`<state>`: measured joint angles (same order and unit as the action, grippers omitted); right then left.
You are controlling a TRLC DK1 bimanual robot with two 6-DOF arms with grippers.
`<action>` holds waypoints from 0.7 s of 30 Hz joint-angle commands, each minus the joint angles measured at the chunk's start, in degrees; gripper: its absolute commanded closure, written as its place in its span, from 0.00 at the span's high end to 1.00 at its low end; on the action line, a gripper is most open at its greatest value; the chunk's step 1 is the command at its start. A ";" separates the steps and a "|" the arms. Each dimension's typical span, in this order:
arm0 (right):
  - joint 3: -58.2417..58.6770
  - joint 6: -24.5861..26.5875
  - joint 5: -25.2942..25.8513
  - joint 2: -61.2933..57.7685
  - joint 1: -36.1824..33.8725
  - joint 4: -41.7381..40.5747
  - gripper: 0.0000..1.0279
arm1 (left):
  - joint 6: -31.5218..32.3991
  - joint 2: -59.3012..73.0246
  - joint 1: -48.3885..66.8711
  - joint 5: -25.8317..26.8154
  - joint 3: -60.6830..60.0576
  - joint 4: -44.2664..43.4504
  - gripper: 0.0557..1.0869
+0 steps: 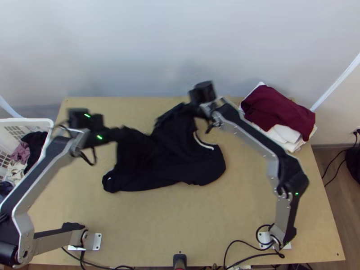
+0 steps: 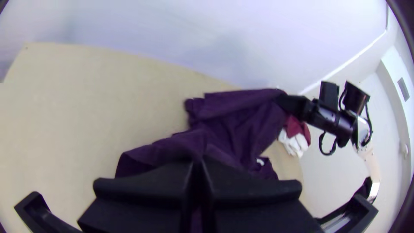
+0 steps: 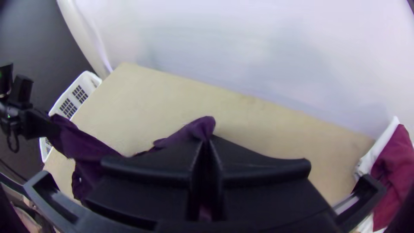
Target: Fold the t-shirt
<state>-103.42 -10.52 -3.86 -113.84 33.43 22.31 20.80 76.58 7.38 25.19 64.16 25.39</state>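
You hold a black t-shirt [image 1: 175,166] between two arms over the light wooden table [image 1: 180,225], its cloth drawn to the tools at two places. Your left tool [image 1: 118,134] is pinching the shirt's far part on the side toward the white basket [image 1: 28,120]; in the left wrist view, its fingers are pressed together on the fabric. Your right tool [image 1: 191,108] pinches another far part, and in the right wrist view a small peak of cloth stands out past its closed fingertips. Between the two grips the shirt dips in creases, while its near portion lies bunched on the middle of the table. A pale curved strip [image 1: 204,143] shows on the shirt, near your right tool. At the table's far right corner, a dark red garment [image 1: 276,110] rests on white cloth [image 1: 288,135]. Mixed clothes [image 1: 35,146] fill part of the basket at left.
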 commanded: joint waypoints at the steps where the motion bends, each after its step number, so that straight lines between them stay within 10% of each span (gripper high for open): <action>1: -0.73 -1.08 0.61 4.68 -2.76 -0.77 0.03 | -3.22 -1.96 -3.95 -0.14 6.33 2.74 0.04; 21: -16.20 -1.87 5.97 15.05 -9.61 -1.04 0.03 | -7.88 -3.63 -12.30 -0.32 26.28 4.41 0.04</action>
<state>-118.15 -11.62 1.10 -103.79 24.12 22.31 13.61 74.94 -3.29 24.84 87.92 30.55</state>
